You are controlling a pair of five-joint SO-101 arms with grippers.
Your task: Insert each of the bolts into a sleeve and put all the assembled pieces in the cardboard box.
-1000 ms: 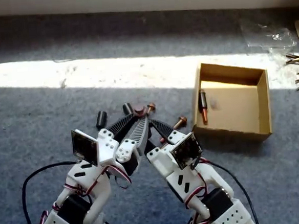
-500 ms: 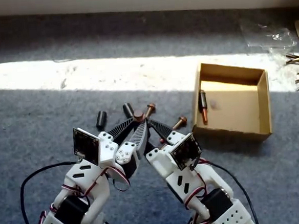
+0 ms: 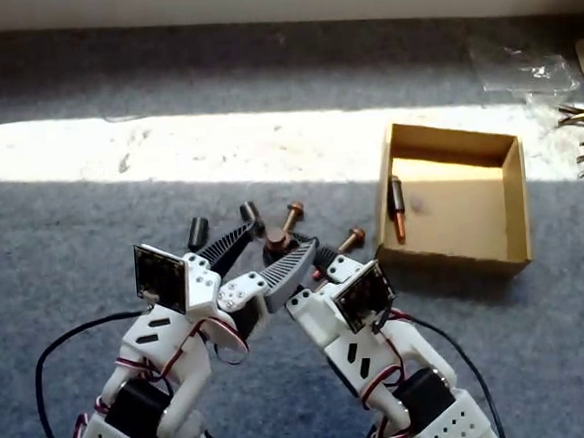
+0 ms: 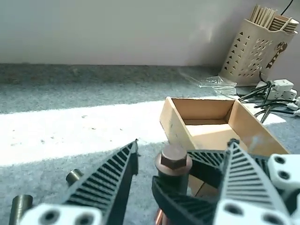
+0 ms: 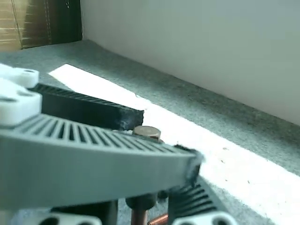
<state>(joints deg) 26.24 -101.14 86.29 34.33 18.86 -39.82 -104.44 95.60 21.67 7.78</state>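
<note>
Whereas a moment ago its fingers lay close about the bolt head, in the high view we now see the left tool (image 3: pixel 279 236) spread wide, one finger on each side of the bolt (image 3: pixel 277 246) and apart from it. The bolt has also come a little nearer the arms. We take this to mean that the left arm has let go and the piece now rests with the right arm, ready for the cardboard box (image 3: pixel 455 254), which stands well apart to the right. The box already holds one assembled piece (image 3: pixel 396 208). Two sleeves (image 3: pixel 199 232) and two loose bolts (image 3: pixel 291 217) lie on the tabletop (image 3: pixel 92 223) just beyond the tools.

From the left wrist view, we find the bolt head upright between the left tool's parted fingers, touching neither. Just below the head two dark fingers of the right tool (image 4: pixel 180 180) close in from either side, and we judge them to be pinching the bolt.

Through the right wrist view, the bolt head sits just behind a grey finger of the left tool that crosses in front. The copper shank runs down between the right tool's own fingers, with something dark around it that we take for a sleeve, though we cannot be sure.
</note>
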